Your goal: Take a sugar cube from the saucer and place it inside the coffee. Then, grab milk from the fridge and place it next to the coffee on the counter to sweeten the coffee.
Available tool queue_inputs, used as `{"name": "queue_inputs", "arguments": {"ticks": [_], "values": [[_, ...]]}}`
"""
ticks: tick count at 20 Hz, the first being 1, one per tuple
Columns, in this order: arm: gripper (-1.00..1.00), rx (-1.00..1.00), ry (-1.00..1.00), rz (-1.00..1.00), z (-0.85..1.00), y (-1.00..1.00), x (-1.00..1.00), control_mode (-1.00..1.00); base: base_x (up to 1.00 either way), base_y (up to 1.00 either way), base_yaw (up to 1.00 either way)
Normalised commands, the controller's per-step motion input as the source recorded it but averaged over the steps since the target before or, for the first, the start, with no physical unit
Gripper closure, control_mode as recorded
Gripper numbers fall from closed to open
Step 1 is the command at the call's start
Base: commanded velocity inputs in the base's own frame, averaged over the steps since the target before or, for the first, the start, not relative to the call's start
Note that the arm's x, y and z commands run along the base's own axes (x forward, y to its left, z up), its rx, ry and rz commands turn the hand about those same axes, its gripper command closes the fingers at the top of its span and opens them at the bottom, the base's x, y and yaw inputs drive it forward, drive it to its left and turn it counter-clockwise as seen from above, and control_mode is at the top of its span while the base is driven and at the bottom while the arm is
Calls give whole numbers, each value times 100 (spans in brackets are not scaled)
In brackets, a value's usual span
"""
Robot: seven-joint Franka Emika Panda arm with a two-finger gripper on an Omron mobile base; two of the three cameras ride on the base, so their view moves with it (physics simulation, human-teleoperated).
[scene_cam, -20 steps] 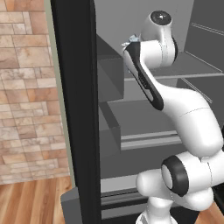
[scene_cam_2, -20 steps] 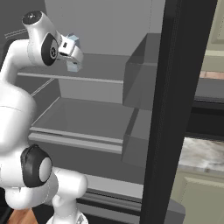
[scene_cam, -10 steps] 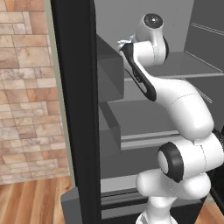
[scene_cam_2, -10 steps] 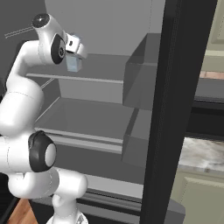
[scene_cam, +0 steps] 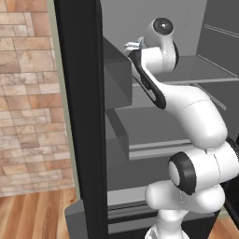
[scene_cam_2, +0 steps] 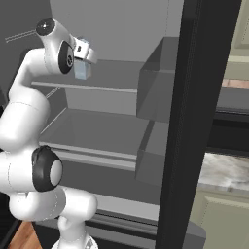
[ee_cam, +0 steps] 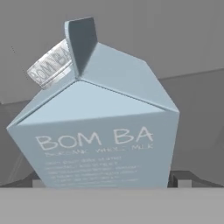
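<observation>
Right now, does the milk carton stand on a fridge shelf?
Yes, the milk carton stands upright on the upper fridge shelf, beside the arm.

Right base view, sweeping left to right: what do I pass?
Robot arm → hand at the milk → grey door bin → black fridge door edge → marble counter.

- White Franka arm with dark joints [scene_cam: 186,107] is reaching up and forward, elbow bent.
- Two-finger gripper [scene_cam_2: 82,61] is spreading its jaws wide, holding nothing.
</observation>
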Motion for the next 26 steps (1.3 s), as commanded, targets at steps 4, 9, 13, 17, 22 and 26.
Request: {"name": "queue_inputs", "arguments": {"ticks": [4, 9, 13, 17, 22, 26], "values": [[100, 0, -7, 0, 0, 0, 0, -100, 0, 0, 0], [100, 0, -1, 0, -1, 0, 4, -100, 0, 0, 0], [100, 0, 0, 0, 0, 0, -6, -100, 0, 0, 0], [100, 0, -5, 0, 9, -3, -71, -100, 0, 0, 0], [100, 0, -4, 0, 17, -12, -100, -100, 0, 0, 0], [100, 2, -6, 0, 29, -35, -100, -100, 0, 0, 0]]}}
